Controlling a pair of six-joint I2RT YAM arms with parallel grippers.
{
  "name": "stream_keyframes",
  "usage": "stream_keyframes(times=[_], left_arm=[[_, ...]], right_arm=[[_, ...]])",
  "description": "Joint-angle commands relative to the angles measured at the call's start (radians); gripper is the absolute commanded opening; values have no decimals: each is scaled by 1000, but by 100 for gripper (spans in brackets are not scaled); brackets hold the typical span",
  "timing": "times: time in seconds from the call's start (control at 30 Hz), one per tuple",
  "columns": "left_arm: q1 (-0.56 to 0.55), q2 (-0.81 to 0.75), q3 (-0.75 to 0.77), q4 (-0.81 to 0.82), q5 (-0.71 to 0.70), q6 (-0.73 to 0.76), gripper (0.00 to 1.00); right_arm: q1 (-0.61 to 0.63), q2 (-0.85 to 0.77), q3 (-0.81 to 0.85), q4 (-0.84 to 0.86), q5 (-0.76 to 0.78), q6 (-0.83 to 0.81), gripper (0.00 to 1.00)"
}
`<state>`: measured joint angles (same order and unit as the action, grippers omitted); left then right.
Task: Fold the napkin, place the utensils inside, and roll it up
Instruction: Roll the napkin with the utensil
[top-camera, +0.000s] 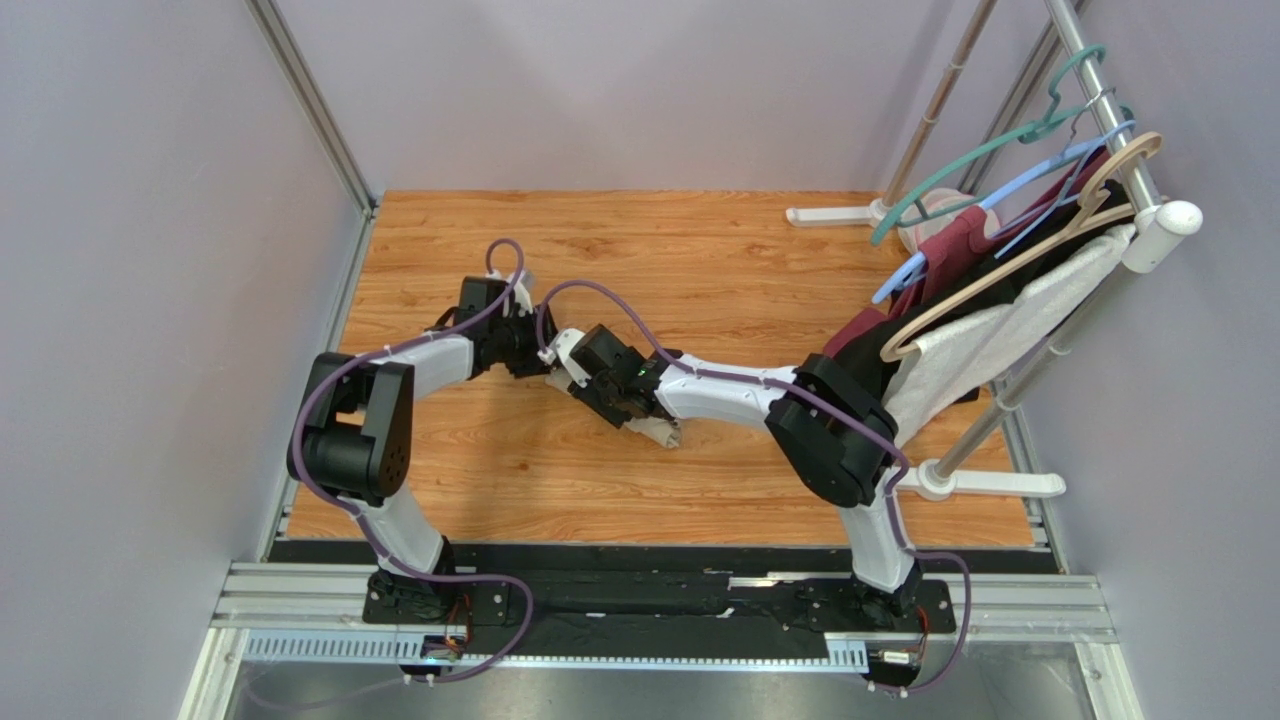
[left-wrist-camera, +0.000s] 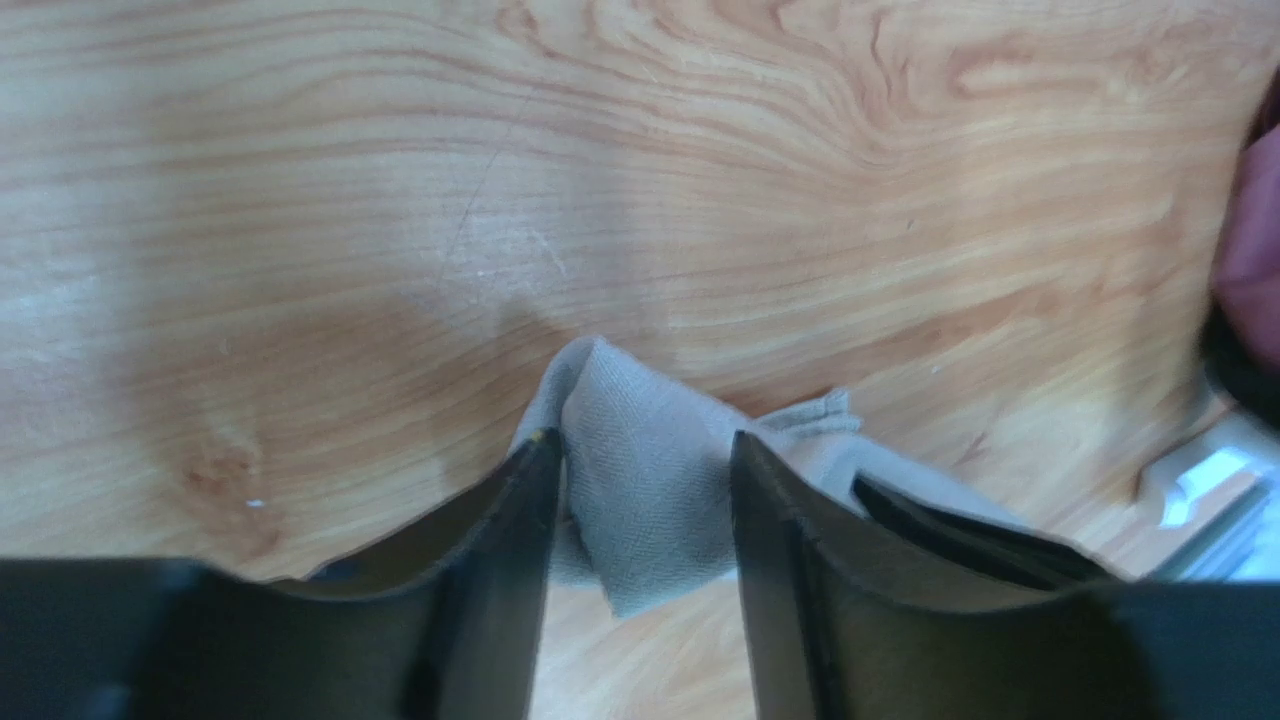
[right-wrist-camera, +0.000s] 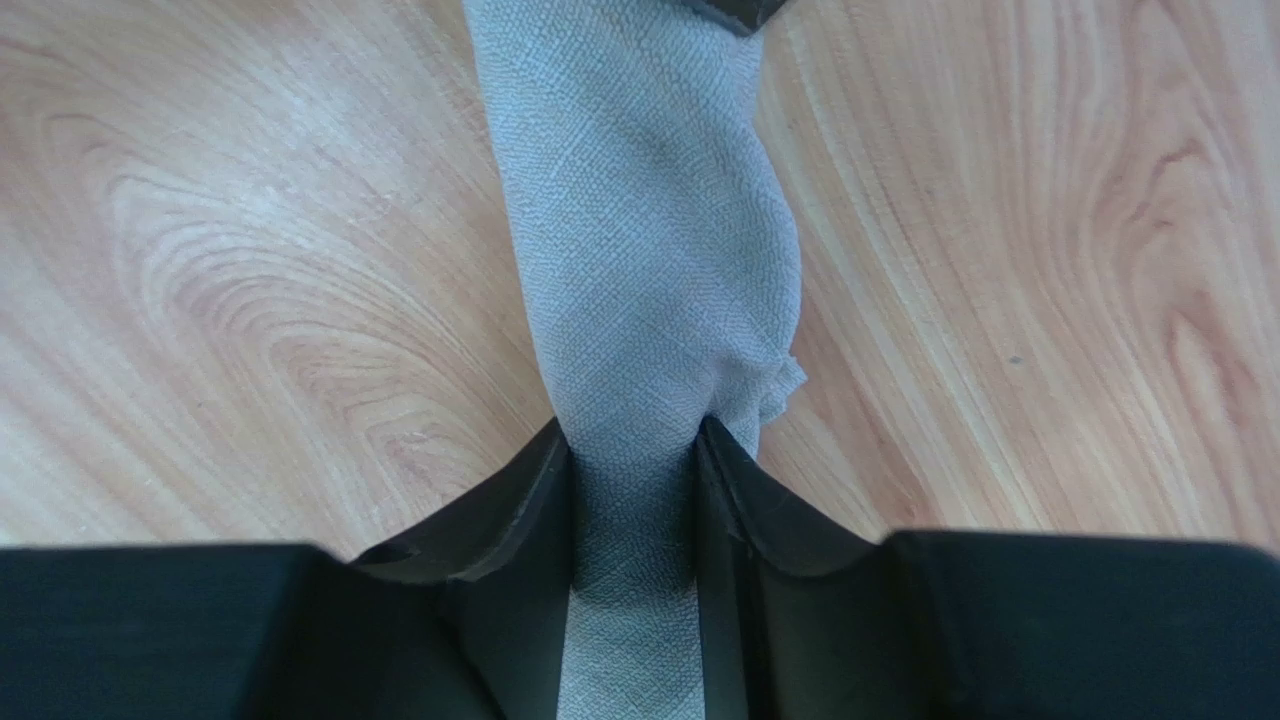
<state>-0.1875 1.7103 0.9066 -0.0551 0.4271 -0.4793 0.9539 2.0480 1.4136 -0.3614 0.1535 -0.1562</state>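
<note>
There's the right gripper, both fingers pressed against the rolled napkin, the roll running straight up the frame over the wooden table.

From above, the soft beige-tan woven cloth napkin is nearly all hidden under the right arm; only a small bit shows. A blurred pink shape at the left wrist view's edge cannot be identified.
</note>
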Motion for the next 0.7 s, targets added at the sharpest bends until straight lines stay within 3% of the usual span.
stream_keyframes(times=[0.0,0.07,0.2,0.5,0.67], left_arm=[[3,-95,26,-2,-66,8,68],[14,-127,11,0,-124,1,76],[23,-219,-40,35,-179,-2,78],[23,-192,-120,142,-65,1,76],[25,-152,-120,153,-41,-1,69]], right_arm=[[-38,43,-11,-77,-242,70,29],[-66,34,-24,-79,-329,87,28],[-110,35,-16,-97,-457,109,27],[-193,78,5,-62,-709,176,27],[-216,107,11,-51,-762,190,26]])
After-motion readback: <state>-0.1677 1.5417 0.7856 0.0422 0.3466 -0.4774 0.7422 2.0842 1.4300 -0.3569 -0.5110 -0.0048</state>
